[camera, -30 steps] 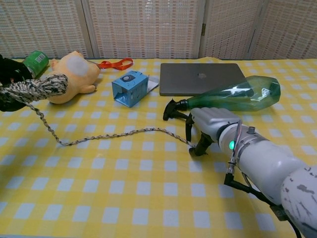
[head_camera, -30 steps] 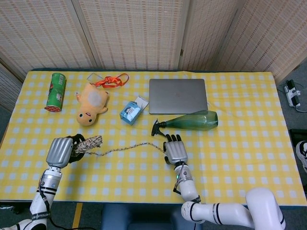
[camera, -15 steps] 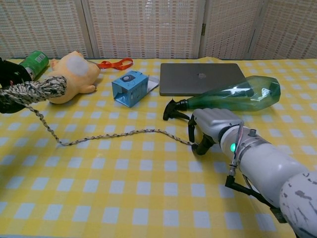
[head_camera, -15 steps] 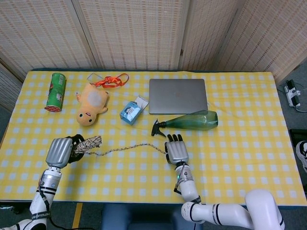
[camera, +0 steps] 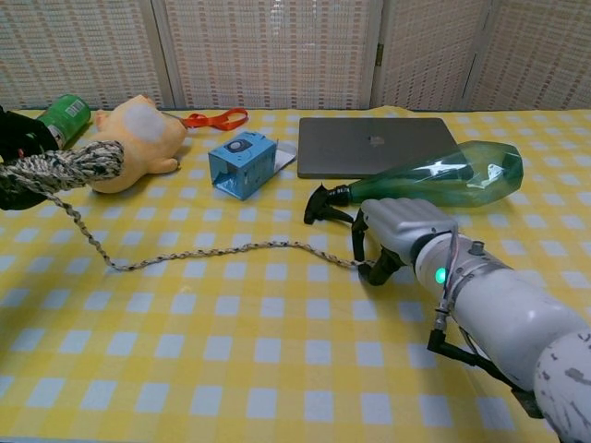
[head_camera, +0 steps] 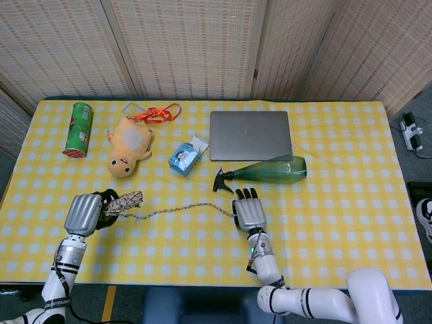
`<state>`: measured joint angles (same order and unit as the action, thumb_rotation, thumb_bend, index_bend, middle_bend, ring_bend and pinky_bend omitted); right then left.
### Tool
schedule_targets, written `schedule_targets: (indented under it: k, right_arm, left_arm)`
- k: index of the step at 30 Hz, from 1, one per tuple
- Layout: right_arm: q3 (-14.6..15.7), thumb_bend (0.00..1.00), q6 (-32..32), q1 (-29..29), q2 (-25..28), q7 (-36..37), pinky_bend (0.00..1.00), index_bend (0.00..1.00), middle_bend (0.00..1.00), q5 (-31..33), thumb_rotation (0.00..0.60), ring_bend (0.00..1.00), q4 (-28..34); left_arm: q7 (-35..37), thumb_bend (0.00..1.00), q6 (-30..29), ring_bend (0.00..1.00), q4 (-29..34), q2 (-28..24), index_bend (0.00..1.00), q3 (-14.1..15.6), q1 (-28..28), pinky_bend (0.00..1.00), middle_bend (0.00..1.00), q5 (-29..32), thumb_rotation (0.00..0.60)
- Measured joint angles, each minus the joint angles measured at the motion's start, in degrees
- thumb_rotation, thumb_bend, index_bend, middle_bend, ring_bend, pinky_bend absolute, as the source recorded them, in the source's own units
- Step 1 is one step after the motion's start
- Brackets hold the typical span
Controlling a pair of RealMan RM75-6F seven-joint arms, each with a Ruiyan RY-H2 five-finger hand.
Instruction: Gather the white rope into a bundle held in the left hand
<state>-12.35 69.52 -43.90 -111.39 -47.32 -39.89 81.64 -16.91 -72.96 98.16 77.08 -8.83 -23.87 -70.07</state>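
My left hand (head_camera: 84,212) sits at the table's front left and grips a wound bundle of the white rope (head_camera: 125,201); in the chest view the left hand (camera: 13,157) is cut off by the left edge and the bundle (camera: 69,164) sticks out of it. From the bundle a loose strand (camera: 231,248) trails across the cloth to my right hand (camera: 403,231). That hand's fingers curl down onto the table and pinch the rope's end (camera: 365,266). Seen from the head view, the right hand (head_camera: 248,212) lies just below the green bottle's nozzle.
A green spray bottle (head_camera: 266,170) lies right behind my right hand, with a closed laptop (head_camera: 250,135) beyond it. A blue box (head_camera: 183,158), plush toy (head_camera: 128,145), orange lanyard (head_camera: 156,113) and green can (head_camera: 79,129) occupy the back left of the yellow checked table (head_camera: 337,202).
My right hand has shifted slightly to the right, taking the rope's end with it, so the strand lies a little straighter. The left hand and bundle have stayed put.
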Motion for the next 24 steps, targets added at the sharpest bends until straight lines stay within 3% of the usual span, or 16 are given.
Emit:
schedule_targets:
  k: [11, 19, 24]
  right_arm:
    - [3.0, 0.54, 2.8, 2.6, 7.5, 2.5, 0.08, 0.69, 0.23, -10.2, 0.6, 0.16, 9.7]
    - [4.6, 0.54, 2.3, 3.8, 19.5, 6.8, 0.08, 0.72, 0.26, -20.2, 0.6, 0.18, 23.2]
    - [3.3, 0.54, 0.4, 3.3, 27.4, 11.7, 0.08, 0.75, 0.27, -27.9, 0.6, 0.2, 31.1]
  left_arm:
    - [2.2, 0.49, -1.1, 0.58, 5.0, -3.7, 0.62, -2.9, -0.3, 0.72, 0.65, -0.4, 0.6]
    - [2.2, 0.5, 1.4, 0.59, 10.4, -6.5, 0.63, -5.5, -2.7, 0.72, 0.65, 1.8, 0.6]
    - [-1.1, 0.5, 3.9, 0.59, 13.2, -6.4, 0.63, -7.3, -5.9, 0.72, 0.65, 6.0, 0.6]
